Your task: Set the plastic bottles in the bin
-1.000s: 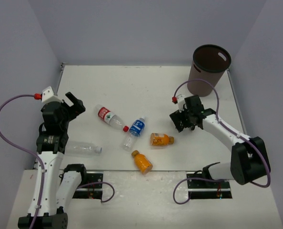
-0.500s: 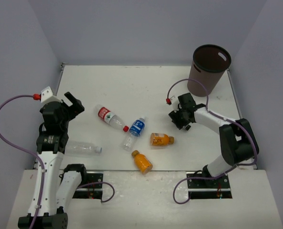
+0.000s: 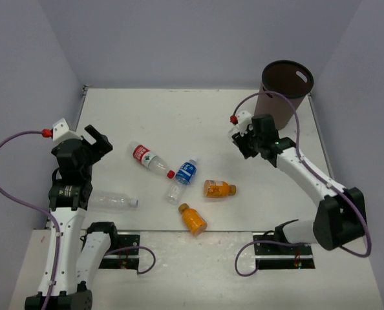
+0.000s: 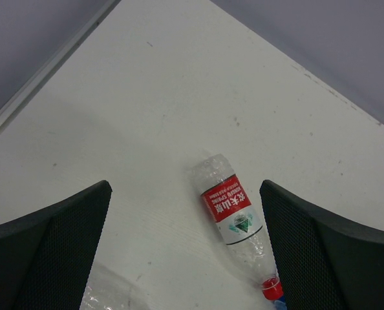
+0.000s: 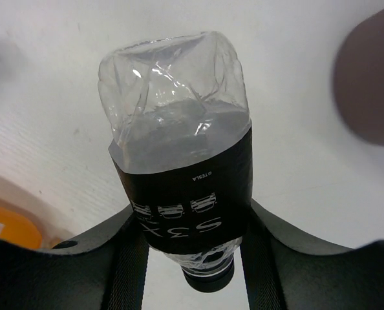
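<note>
Black-label bottle (image 5: pixel 179 174) is sitting clamped in our right gripper (image 5: pixel 195 232), base pointing away from the wrist. We are holding it near the bin (image 3: pixel 289 103), which is standing just beyond and rightward. Our left gripper (image 4: pixel 187 248) is gaping wide, well apart from both.

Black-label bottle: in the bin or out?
Out. The black-label bottle is clamped between the jaws of the right gripper, over the table, beside the bin.
</note>
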You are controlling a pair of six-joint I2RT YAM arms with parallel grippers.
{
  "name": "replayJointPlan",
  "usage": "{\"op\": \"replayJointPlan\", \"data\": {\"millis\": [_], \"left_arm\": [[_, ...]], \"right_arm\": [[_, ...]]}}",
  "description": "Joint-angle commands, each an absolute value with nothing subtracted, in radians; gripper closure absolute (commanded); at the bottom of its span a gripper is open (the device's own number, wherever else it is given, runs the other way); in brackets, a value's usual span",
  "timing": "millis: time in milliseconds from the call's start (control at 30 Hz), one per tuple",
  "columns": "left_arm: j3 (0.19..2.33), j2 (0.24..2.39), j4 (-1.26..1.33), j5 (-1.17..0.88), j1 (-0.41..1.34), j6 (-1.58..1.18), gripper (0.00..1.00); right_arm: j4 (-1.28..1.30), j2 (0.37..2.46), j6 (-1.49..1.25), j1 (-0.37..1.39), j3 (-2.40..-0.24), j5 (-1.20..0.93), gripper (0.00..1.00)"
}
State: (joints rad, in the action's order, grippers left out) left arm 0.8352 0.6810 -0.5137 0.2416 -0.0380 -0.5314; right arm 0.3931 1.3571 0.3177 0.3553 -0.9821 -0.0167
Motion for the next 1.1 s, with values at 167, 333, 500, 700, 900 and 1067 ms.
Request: {"op": "replayJointPlan", "data": {"millis": [167,333,500,700,900,1067], "left_arm": [[0.858,0.677,-0.520,0.278,-0.035,-0.547,0.00],[0.856,0.673,-0.521,0.289,-0.035,-0.555,0.00],[0.867,0.690,-0.533,0.289,-0.037,-0.557,0.00],[0.874,0.696,-0.540,0.308,-0.035,-0.560,0.00],[0.876,0.709,-0.546,0.307,-0.035,-0.560,0.00],[0.881,0.708,-0.546,0.272,-0.035,-0.563,0.00]], "right_arm": [[0.272,1.288,0.098,0.226,-1.438,0.218,0.89],[0.379,1.524,-0.077,0.103,-1.771,0.352,0.86],[0.409,1.748,-0.167,0.043,-2.045,0.344,0.78],[0.512,1.947,-0.323,0.005,-2.225,0.293,0.48],[0.505,1.907,-0.342,0.005,-2.157,0.268,0.25],[0.486,1.831,-0.302,0.005,-2.116,0.208,0.01]]}}
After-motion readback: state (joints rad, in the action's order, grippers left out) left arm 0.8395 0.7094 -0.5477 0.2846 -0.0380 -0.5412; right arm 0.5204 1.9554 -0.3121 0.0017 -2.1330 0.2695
